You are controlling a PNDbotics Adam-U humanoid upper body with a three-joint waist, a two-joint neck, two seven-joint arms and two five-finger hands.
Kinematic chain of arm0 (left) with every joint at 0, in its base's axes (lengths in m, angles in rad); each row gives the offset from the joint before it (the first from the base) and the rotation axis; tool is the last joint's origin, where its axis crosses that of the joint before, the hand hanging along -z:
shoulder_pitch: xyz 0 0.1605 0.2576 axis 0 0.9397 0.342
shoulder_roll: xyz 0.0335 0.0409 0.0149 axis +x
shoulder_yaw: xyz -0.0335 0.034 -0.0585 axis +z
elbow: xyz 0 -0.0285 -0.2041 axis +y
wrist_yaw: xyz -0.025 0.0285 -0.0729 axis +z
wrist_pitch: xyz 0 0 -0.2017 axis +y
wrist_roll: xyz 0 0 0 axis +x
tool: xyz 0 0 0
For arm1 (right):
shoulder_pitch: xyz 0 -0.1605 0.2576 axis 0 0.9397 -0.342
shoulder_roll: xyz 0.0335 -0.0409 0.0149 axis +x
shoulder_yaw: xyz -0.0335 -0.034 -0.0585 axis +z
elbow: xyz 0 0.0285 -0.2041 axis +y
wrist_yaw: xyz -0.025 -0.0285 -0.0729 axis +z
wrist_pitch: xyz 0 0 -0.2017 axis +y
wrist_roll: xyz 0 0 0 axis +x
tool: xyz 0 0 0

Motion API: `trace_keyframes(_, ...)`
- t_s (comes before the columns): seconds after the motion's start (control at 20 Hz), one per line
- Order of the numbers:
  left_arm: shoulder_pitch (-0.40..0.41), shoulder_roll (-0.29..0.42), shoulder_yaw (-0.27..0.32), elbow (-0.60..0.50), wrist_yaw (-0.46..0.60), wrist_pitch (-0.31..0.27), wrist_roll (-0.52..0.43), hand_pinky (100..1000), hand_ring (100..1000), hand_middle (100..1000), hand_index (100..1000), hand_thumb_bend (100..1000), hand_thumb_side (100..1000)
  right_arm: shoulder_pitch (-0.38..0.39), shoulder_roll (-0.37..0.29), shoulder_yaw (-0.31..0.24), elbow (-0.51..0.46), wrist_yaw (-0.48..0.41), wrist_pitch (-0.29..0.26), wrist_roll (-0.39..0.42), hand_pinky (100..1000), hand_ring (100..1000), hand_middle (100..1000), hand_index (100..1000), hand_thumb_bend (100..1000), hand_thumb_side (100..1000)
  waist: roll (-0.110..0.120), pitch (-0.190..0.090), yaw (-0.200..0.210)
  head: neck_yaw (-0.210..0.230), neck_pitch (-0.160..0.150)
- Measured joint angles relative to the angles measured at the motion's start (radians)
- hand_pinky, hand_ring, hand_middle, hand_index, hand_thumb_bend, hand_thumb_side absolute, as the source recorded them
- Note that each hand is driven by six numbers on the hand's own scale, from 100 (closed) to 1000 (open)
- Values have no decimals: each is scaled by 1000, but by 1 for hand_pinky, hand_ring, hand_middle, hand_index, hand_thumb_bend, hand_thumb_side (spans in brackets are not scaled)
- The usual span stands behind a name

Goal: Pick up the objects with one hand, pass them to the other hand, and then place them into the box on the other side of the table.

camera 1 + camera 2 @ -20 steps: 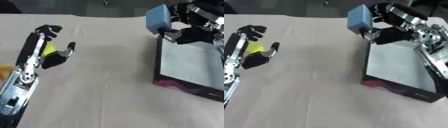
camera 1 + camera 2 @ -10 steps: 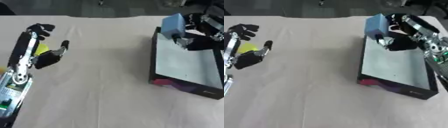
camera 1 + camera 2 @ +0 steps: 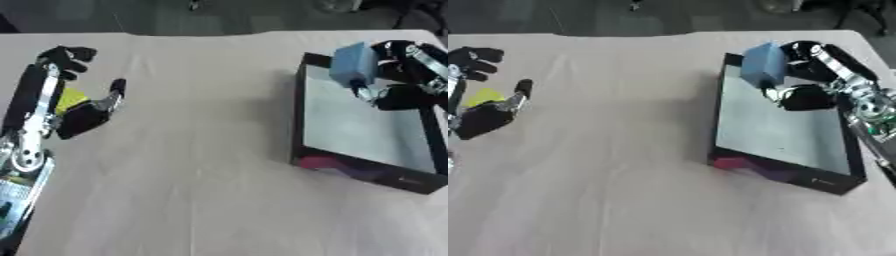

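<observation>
— Blue block (image 3: 354, 65): where does it sit in the frame?

— At the upper right, pinched by the right hand (image 3: 395, 75), whose fingers and thumb curl round its right side. It is above the far left corner of the box (image 3: 302, 120), over the box's pale floor; whether it touches that floor cannot be told.

— And the box itself?

— It is a shallow, dark-walled tray on the right half of the frame, running from the upper right toward the lower right. Its near wall carries a pink and purple patch. The right arm comes in from the right edge and crosses the box's far right corner.

— What about the other hand?

— The left hand (image 3: 66, 107) lies at the left of the frame, well apart from the box. It is spread, with the fingers pointing toward the right and the thumb standing off to the right. It holds nothing.

— Anything near it?

— A yellow object (image 3: 72, 99) shows just behind the palm, between the fingers and the thumb. Part of it is hidden by the hand, and its shape cannot be made out.

— And underneath everything?

— A tan table (image 3: 192, 175) fills most of the frame, with the dark floor beyond its far edge at the top.
</observation>
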State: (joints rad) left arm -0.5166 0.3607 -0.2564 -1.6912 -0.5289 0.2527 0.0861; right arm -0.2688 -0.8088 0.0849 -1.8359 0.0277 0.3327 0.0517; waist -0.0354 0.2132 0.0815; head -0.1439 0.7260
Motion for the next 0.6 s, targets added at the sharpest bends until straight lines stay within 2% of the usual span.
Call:
trace_keyframes(0.05, 0, 0, 0, 0, 0, 0, 1, 716, 703, 700, 796, 327, 365, 3, 0, -3, 3, 7, -1, -1, 916, 962, 817, 813, 491, 259, 0, 0, 0, 0, -1)
trace_keyframes(0.2, 0, 0, 1, 0, 0, 2, 5, 716, 703, 701, 797, 334, 375, 9, 0, -11, 13, 33, -2, -3, 936, 1000, 918, 904, 605, 388, 0, 0, 0, 0, -7)
trace_keyframes(0.4, 0, 0, 1, 0, 2, 2, 8, 716, 702, 700, 797, 335, 381, 15, 0, -21, 30, 68, 9, -16, 945, 1000, 957, 930, 623, 416, 0, 0, 1, 5, -17)
trace_keyframes(0.5, 0, 0, 2, 0, 4, 2, 10, 715, 702, 700, 797, 333, 382, 15, 1, -24, 42, 76, 16, -25, 944, 1000, 948, 927, 618, 417, 0, 0, 3, 8, -17)
trace_keyframes(0.6, 0, 0, 5, 0, 5, 4, 13, 715, 702, 700, 799, 313, 381, 16, 3, -28, 50, 74, 23, -41, 944, 1000, 938, 931, 579, 418, 0, 0, 3, 11, -17)
